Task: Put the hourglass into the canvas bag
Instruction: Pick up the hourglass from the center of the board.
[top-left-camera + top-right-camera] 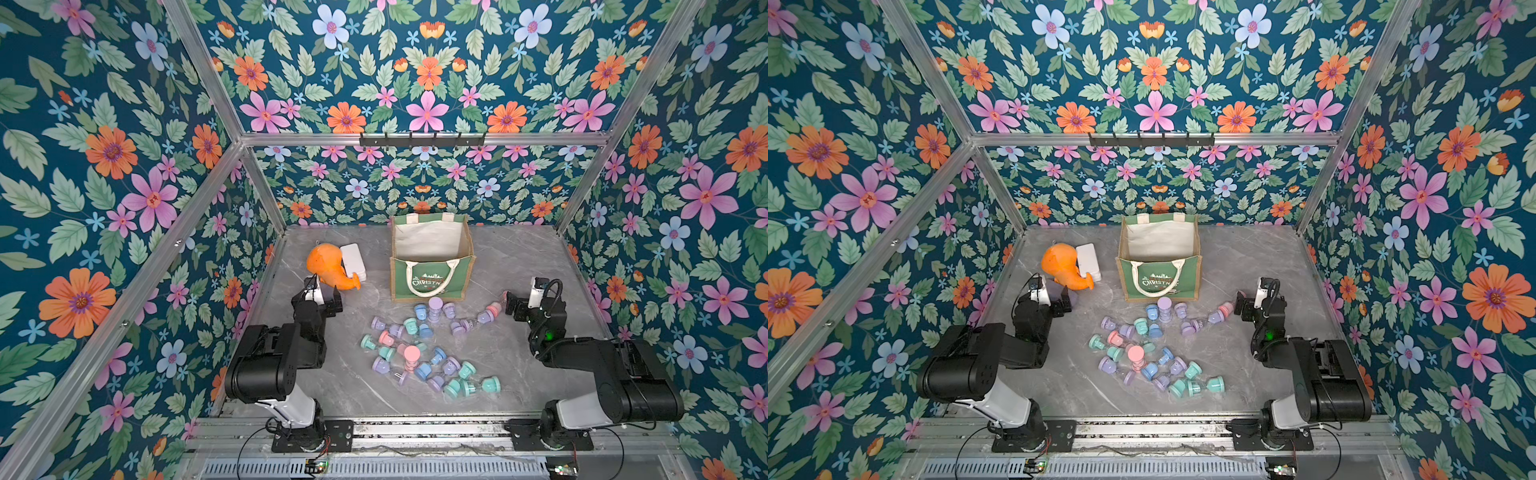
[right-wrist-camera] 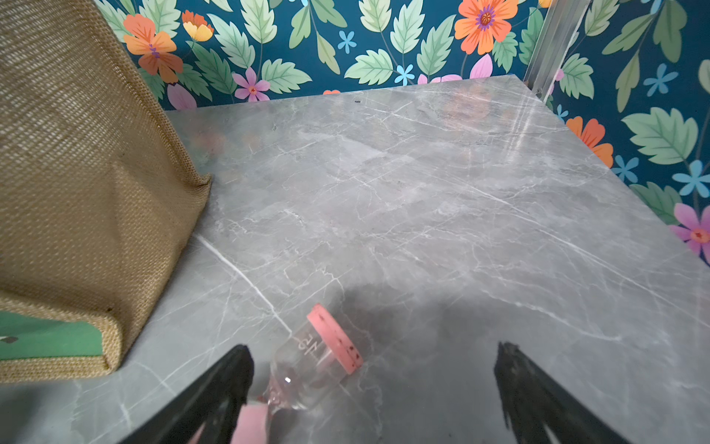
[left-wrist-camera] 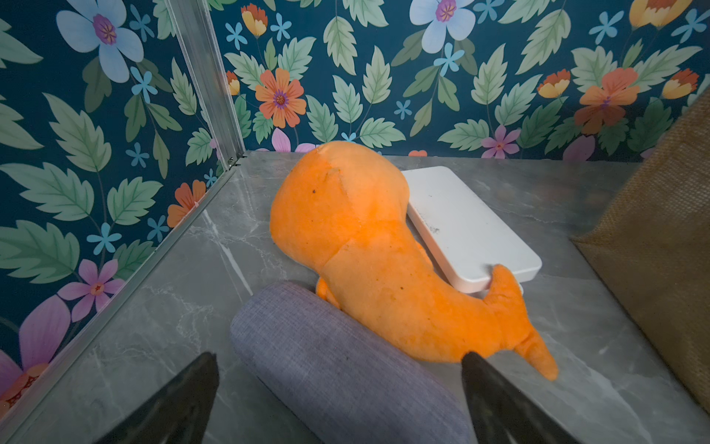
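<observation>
The canvas bag (image 1: 432,278) (image 1: 1158,278) stands open and upright at the back middle, green front with white rope handles; its burlap side shows in the right wrist view (image 2: 77,173). Several pastel hourglasses (image 1: 415,353) lie scattered in front of it. A pink-capped hourglass (image 2: 319,357) (image 1: 493,309) lies on its side apart from the pile. My right gripper (image 2: 373,348) (image 1: 509,305) is open around it, and the glass lies close to one finger. My left gripper (image 3: 340,355) (image 1: 322,291) is open at the left, straddling a grey fabric roll.
An orange plush whale (image 1: 328,266) (image 3: 365,250) lies against a white flat box (image 1: 353,255) (image 3: 468,226) at the back left. The grey fabric roll (image 3: 326,365) touches the whale. Floral walls with metal posts close in three sides. A black hook rail (image 1: 422,139) hangs on the back wall.
</observation>
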